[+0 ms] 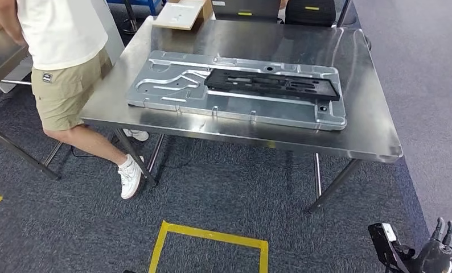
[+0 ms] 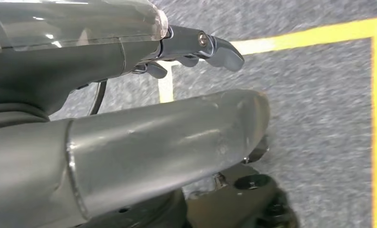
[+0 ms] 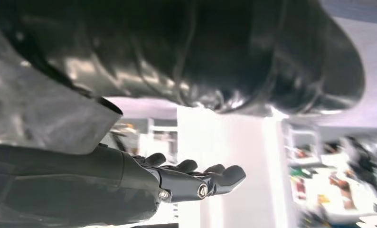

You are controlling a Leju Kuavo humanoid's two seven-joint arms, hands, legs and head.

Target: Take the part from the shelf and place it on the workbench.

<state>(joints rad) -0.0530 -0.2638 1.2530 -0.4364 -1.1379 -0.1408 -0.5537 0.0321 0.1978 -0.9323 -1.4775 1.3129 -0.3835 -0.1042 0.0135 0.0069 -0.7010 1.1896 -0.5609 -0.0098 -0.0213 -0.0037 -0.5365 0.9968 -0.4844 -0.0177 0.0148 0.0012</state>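
Observation:
A long black part (image 1: 272, 84) lies flat on a silver stamped metal panel (image 1: 172, 85) on the steel workbench (image 1: 360, 133). My right hand (image 1: 443, 250) hangs low beside me at the lower right, well short of the bench. In the right wrist view this right hand (image 3: 129, 183) has its fingers (image 3: 220, 178) stretched out and holds nothing. My left hand (image 2: 144, 142) hangs over the carpet, its fingers (image 2: 215, 47) straight and apart from the thumb, with nothing in it.
A person (image 1: 64, 51) in a white shirt and khaki shorts stands at the bench's left corner. Yellow tape (image 1: 212, 234) marks a square on the grey carpet in front of me. A flat box (image 1: 181, 14) and dark chairs (image 1: 309, 10) sit beyond the bench's far edge.

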